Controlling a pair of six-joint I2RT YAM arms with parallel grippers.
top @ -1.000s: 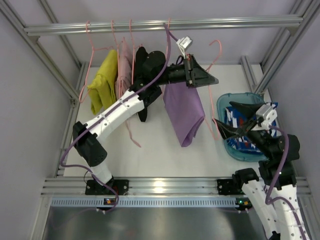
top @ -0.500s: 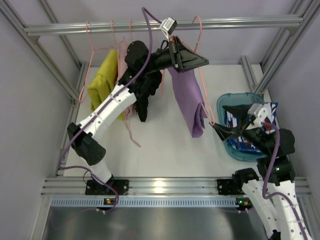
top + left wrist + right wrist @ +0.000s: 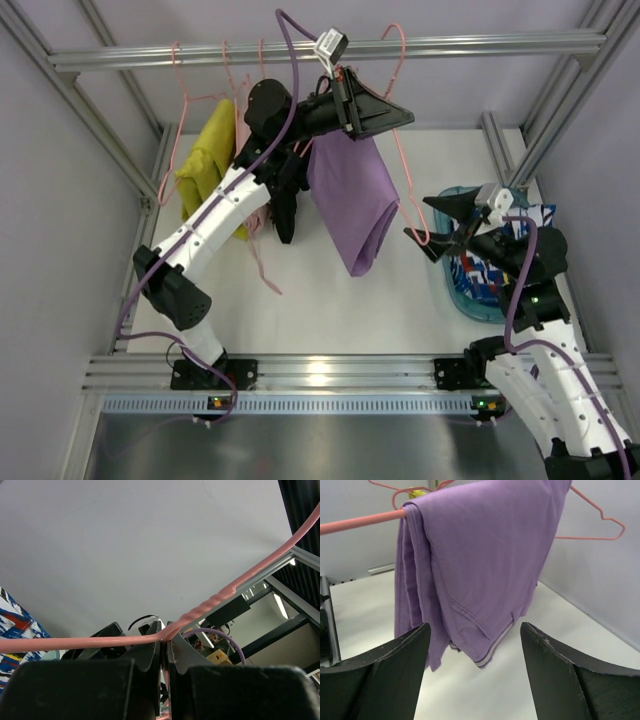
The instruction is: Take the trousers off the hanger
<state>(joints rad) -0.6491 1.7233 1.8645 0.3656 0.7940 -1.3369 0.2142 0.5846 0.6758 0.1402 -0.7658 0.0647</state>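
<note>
Purple trousers [image 3: 350, 195] hang folded over the bar of a pink wire hanger [image 3: 402, 150]. My left gripper [image 3: 385, 118] is shut on that hanger just below its hook and holds it up by the rail. In the left wrist view the pink wire [image 3: 215, 600] is pinched between the shut jaws [image 3: 164, 635]. My right gripper [image 3: 428, 220] stands open beside the trousers' right edge, close to the hanger's lower corner. In the right wrist view the trousers [image 3: 480, 555] hang straight ahead beyond its open jaws [image 3: 474, 627], which hold nothing.
An aluminium rail [image 3: 480, 45] spans the back. On it hang a yellow garment [image 3: 208, 160], a pink one [image 3: 245, 130] and a black one [image 3: 285, 205] on pink hangers. A teal basket [image 3: 462, 300] with patterned cloth [image 3: 480, 275] sits at the right under my right arm.
The left arm has carried the hanger and trousers up and left toward the rail. The right gripper has moved from the basket toward the trousers, and its jaws have narrowed somewhat.
</note>
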